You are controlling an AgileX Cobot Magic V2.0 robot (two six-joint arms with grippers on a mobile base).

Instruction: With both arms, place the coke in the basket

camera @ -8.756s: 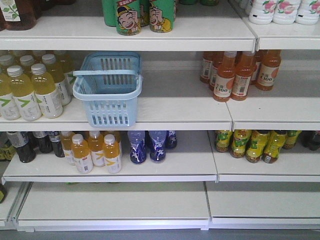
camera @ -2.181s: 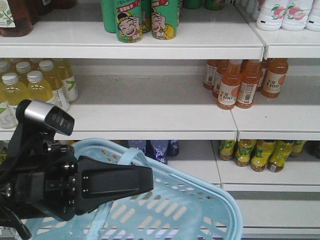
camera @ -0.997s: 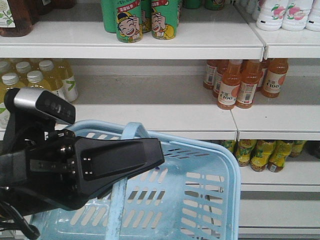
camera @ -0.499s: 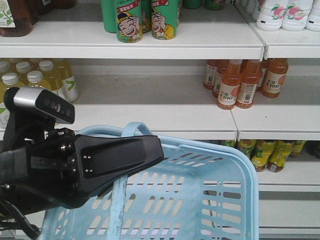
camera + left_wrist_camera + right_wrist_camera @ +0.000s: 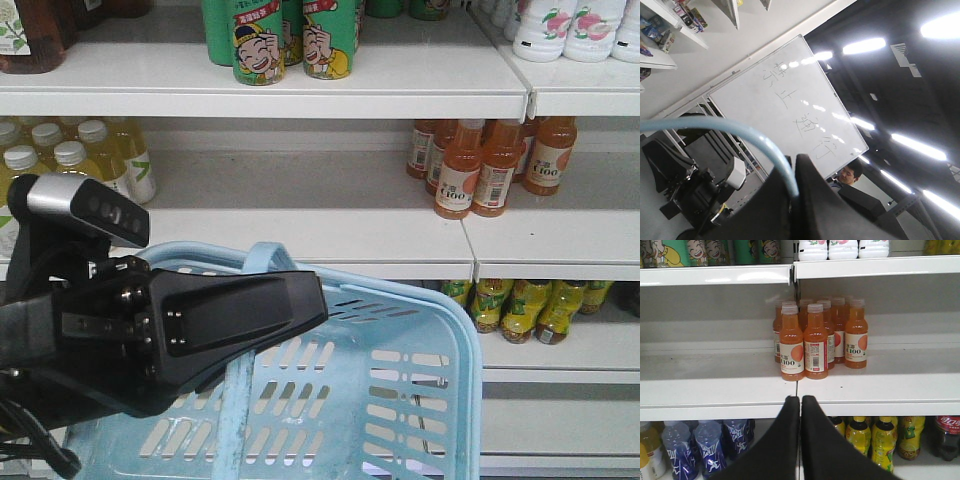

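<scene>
Labels on orange bottles (image 5: 815, 342) read C100; left fingers (image 5: 240, 318) clamp basket (image 5: 452, 385) handle.

Front view faces the shelves (image 5: 300, 230) closely; right wrist too (sharing orange bottles (image 5: 470, 170)); left wrist looks upward.

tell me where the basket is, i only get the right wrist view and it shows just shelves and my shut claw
Observer: Front view: the basket hangs low in front of the shelves, its handle running under the left claw.
Operator: is that claw really gripping it
Observer: Left wrist view: the blue handle runs into the gap between the claw's closed fingers, so it looks clamped.
Operator: any coke in it yet
Observer: No; the part of its inside that shows in the front view holds nothing, and a red-labelled coke bottle shows on the shelf in the right wrist view.
</scene>
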